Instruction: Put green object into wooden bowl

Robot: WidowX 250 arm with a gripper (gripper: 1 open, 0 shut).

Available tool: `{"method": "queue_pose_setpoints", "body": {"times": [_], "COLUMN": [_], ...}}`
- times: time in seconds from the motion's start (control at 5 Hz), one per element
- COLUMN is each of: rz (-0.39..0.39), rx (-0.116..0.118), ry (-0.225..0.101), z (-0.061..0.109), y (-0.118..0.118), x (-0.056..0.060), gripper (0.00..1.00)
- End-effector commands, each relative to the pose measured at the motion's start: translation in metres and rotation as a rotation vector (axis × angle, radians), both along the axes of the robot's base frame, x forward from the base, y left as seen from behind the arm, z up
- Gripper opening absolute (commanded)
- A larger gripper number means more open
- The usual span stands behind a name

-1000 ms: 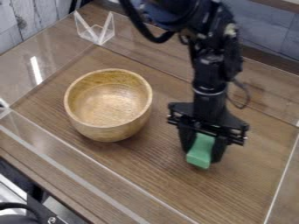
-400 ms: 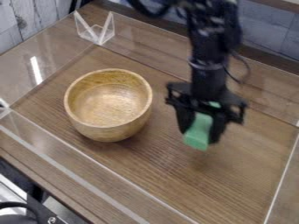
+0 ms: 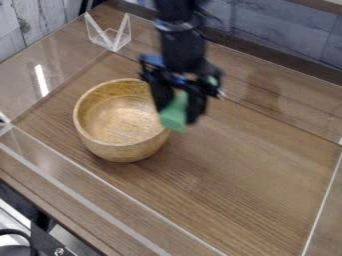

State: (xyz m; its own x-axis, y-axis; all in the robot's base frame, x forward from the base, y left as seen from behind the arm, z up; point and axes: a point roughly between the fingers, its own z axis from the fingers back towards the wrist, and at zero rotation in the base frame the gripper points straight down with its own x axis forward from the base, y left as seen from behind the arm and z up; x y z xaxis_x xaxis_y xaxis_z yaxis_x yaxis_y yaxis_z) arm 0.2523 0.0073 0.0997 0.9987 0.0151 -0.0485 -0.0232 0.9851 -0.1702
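The green object (image 3: 178,113) is a small bright green block hanging in the air, held between the fingers of my gripper (image 3: 179,104), which points straight down and is shut on it. The block hovers just beside the right rim of the wooden bowl (image 3: 123,120), a round tan bowl with a deep hollow that stands at the left of the table. The bowl is empty inside. The block's upper part is hidden by the black fingers.
A clear plastic wall (image 3: 54,170) runs around the wooden table (image 3: 254,180), low at the front and left. A small clear folded stand (image 3: 108,32) sits at the back left. A grey plank wall is behind the arm.
The gripper has lifted the green block off the table at the right and carried it up and to the left, to the bowl's right rim. The bowl has not moved.
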Motion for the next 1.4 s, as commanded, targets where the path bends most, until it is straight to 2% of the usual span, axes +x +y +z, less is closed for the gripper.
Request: {"method": "queue_pose_setpoints", "body": {"times": [0.0, 0.2, 0.4, 0.6, 1.0, 1.2], "rz": [-0.035, -0.063, -0.07, -0.084, -0.047, -0.081], "rx": [0.022, 0.015, 0.022, 0.021, 0.027, 0.027], "ry": [-0.066, -0.065, -0.061, -0.061, -0.058, -0.048], "z": [0.023, 0.019, 0.014, 0.015, 0.014, 0.006], "y": [0.034, 0.012, 0.018, 0.021, 0.032, 0.046], "x": [-0.01, -0.017, -0.019, -0.021, -0.015, -0.018], "gripper": [0.0, 0.0, 0.0, 0.0, 0.0, 0.0]}}
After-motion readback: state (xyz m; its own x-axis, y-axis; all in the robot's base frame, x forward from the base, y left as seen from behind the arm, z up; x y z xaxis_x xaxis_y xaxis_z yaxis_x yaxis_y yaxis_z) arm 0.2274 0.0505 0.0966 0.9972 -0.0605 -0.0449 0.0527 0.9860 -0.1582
